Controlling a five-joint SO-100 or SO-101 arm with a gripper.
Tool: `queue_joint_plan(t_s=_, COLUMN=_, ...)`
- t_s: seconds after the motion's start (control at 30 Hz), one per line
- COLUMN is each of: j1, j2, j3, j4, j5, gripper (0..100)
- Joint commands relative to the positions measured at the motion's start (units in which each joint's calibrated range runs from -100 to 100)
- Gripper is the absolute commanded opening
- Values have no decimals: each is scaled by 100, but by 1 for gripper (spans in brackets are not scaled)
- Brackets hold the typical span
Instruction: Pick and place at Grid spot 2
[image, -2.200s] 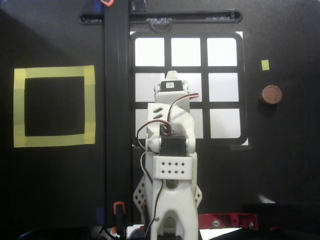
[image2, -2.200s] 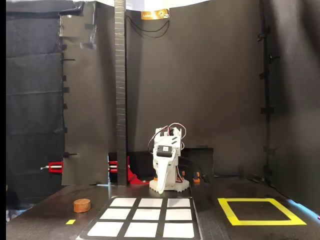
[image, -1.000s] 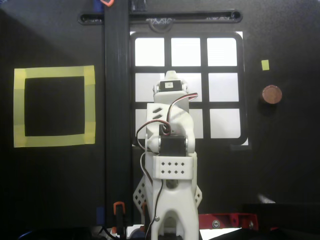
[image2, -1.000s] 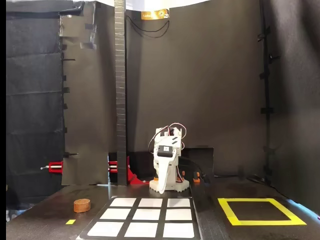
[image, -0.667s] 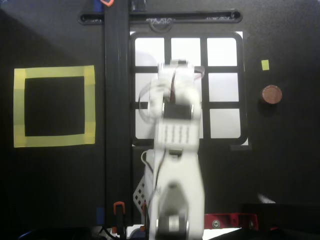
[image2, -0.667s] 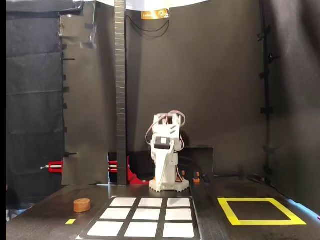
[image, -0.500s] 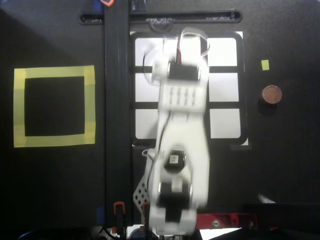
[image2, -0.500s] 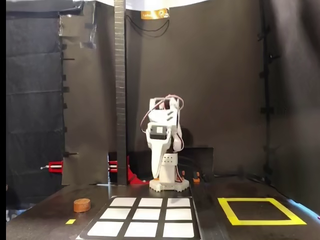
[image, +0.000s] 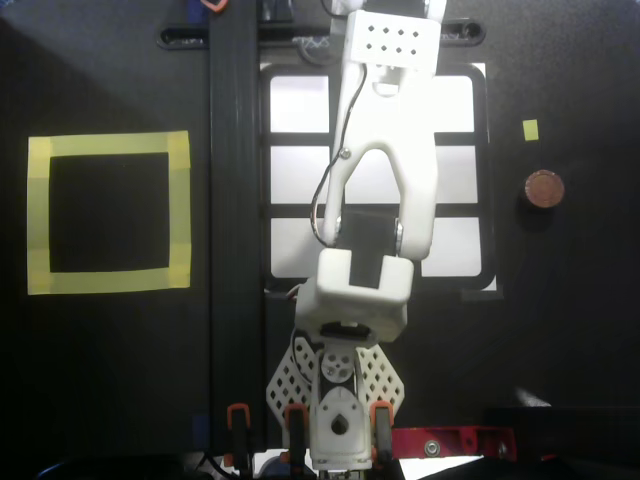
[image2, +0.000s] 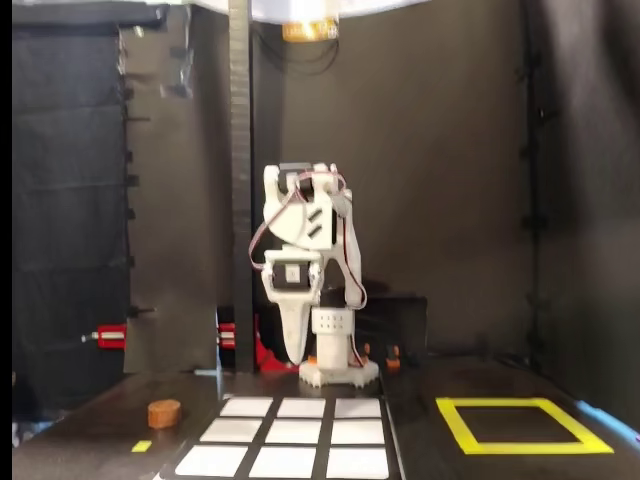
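Overhead, the white arm covers much of the grid; Grid spot 2 (image2: 301, 407), the row's middle cell nearest the arm's base, lies below the raised end effector (image2: 295, 345), whose closure I cannot tell.
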Motion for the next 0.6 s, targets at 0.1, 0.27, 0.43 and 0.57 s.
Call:
queue_joint_plan(t_s=0.1, j1=69, j2=-12, j3=-241, j4=375, j5=464, gripper=0)
queue_joint_plan(t_s=0.27, j1=831, j2=-12, j3=-241, j4=259, j5=2149, gripper=0)
queue_joint_plan(t_s=0.43, j1=1753, j2=-12, j3=-232, j4=93, j5=3858, gripper=0)
queue_joint_plan(t_s=0.57, j1=2599, j2=-3, j3=-232, j4=85, j5=4996, gripper=0)
